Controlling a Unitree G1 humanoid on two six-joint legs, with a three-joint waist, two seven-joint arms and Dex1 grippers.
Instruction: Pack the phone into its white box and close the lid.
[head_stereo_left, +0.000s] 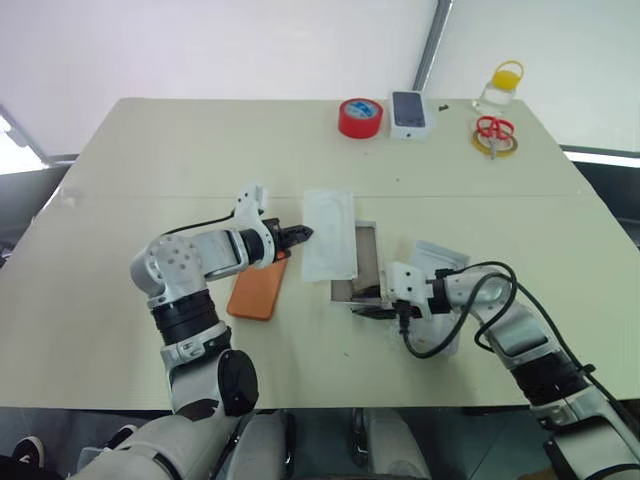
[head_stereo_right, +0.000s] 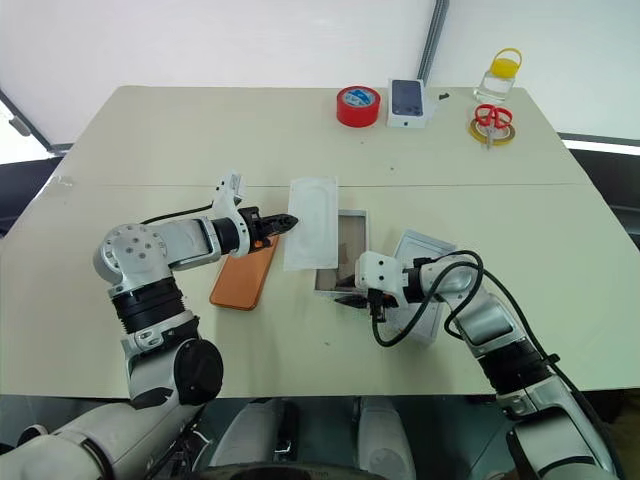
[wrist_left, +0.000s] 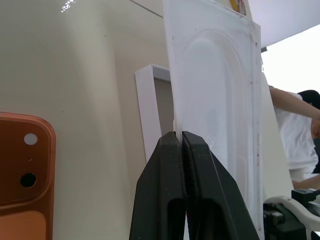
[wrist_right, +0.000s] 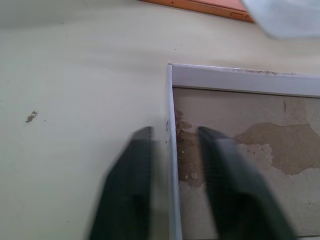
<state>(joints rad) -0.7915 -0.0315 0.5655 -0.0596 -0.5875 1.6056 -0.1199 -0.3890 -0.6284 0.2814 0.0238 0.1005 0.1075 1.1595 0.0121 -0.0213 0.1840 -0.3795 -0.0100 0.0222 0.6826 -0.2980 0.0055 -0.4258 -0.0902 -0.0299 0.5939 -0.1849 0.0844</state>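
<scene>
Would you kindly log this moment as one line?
left hand: shut on insert | right hand: open, astride white box wall | phone: on table, unpacked

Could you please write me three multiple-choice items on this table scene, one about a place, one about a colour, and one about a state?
1. Where does the phone lie?
A. inside the white box
B. on the table beside the box, under the left arm
C. at the far edge by the tape roll

2. What colour is the tape roll?
A. red
B. blue
C. green

3. What is the left hand doing?
A. hanging open over the phone
B. pinching the thin white insert
C. gripping the scissors

Answers:
1 B, the orange phone rests on the table, left of the white box.
2 A, the roll at the far edge is plainly red.
3 B, the left wrist view shows both fingers shut on the edge of the white insert.
</scene>
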